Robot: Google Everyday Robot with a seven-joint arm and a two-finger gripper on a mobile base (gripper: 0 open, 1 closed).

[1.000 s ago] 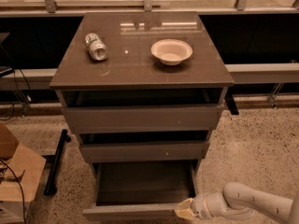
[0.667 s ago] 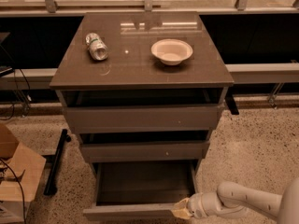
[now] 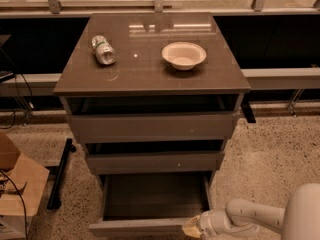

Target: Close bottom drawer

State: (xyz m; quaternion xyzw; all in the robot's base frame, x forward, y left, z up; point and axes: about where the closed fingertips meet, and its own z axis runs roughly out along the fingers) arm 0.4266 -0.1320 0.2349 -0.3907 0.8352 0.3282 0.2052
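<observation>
The bottom drawer (image 3: 140,227) is pulled far out of the grey-brown cabinet, and its dark shallow tray (image 3: 155,194) shows inside. Its flat front panel lies along the lower edge of the view. My gripper (image 3: 192,228) is at the right end of that front panel, touching or nearly touching it, with the white arm (image 3: 260,216) reaching in from the lower right. The middle drawer (image 3: 155,161) and the top drawer (image 3: 150,126) above it stand slightly open.
On the cabinet top (image 3: 150,79) lie a crushed plastic bottle (image 3: 103,50) at the left and a pale bowl (image 3: 183,55) at the right. A cardboard box (image 3: 17,184) and cables stand on the floor at the left. A black bar (image 3: 59,174) lies beside the cabinet.
The gripper has shifted a little to the left along the bottom drawer's front, away from its right end. The drawer looks about as far out as before.
</observation>
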